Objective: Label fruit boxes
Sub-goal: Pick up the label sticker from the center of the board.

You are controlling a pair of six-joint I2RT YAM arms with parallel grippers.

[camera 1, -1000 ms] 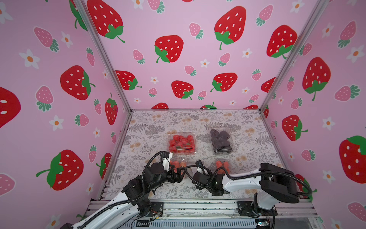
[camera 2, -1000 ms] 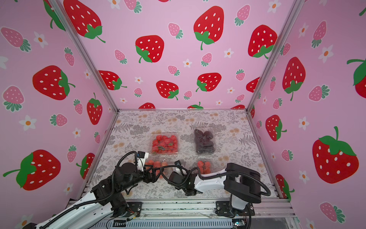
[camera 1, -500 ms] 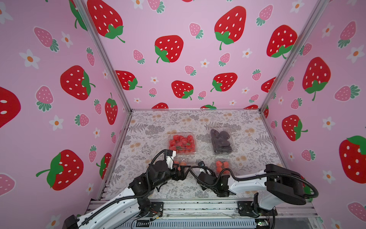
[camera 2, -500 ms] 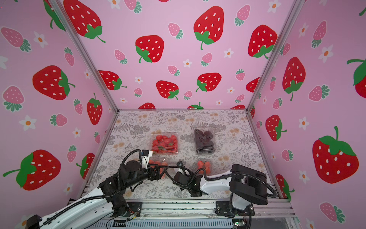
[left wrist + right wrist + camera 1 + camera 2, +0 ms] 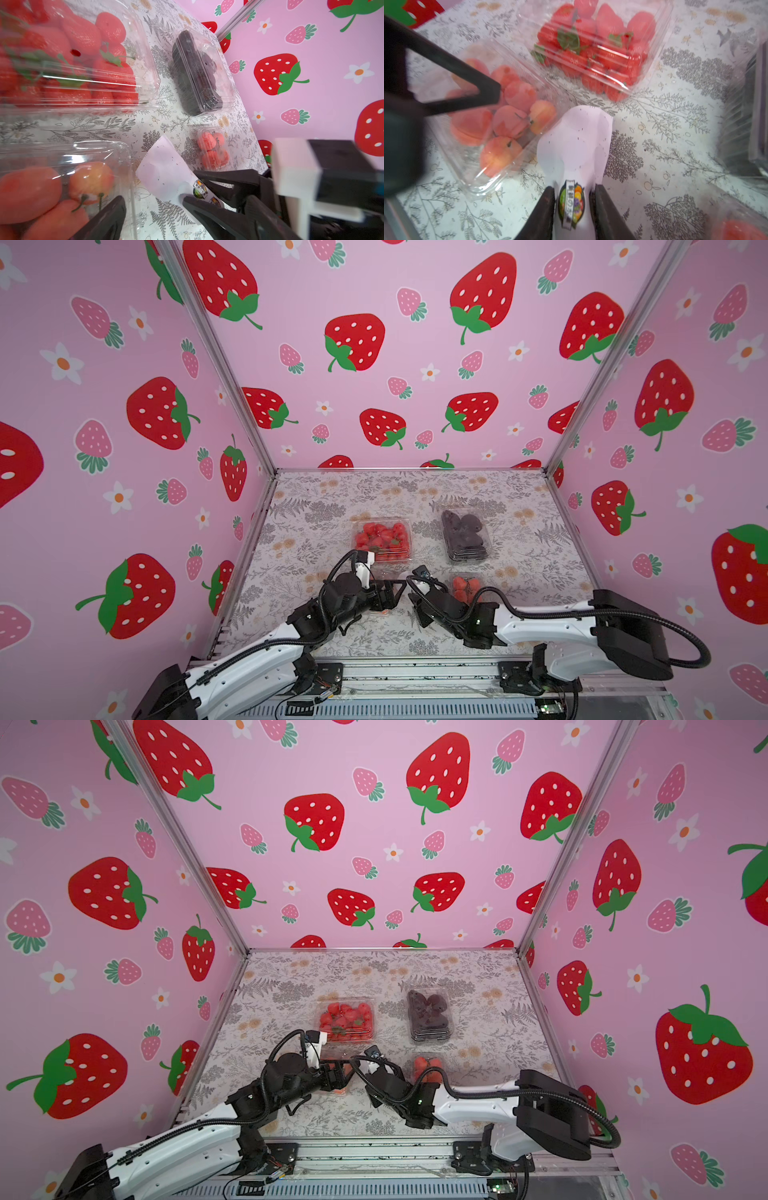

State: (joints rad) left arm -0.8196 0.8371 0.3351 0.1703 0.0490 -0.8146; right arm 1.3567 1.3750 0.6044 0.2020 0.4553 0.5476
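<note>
Two arms meeting low over the near middle of the table [image 5: 332, 506], which carries four clear fruit boxes.
Item, left arm: stretched forward from the near edge, left gripper [image 5: 388, 594] low above the box of orange-pink round fruits [image 5: 492, 128], jaws wide, nothing between them. Item, right arm: angled in toward the other, right gripper [image 5: 572, 191] with jaws narrow, pinching one end of a curled white sticker sheet [image 5: 575, 141], a fruit sticker [image 5: 572, 204] between them; the sheet's free end is just beside that box. Strawberry box [image 5: 382, 539]: farther back, full. Box of dark purple-black fruits [image 5: 465, 537]: level with it, on the right arm's side. Small box [image 5: 465, 587]: few orange-red fruits, near the right wrist.
</note>
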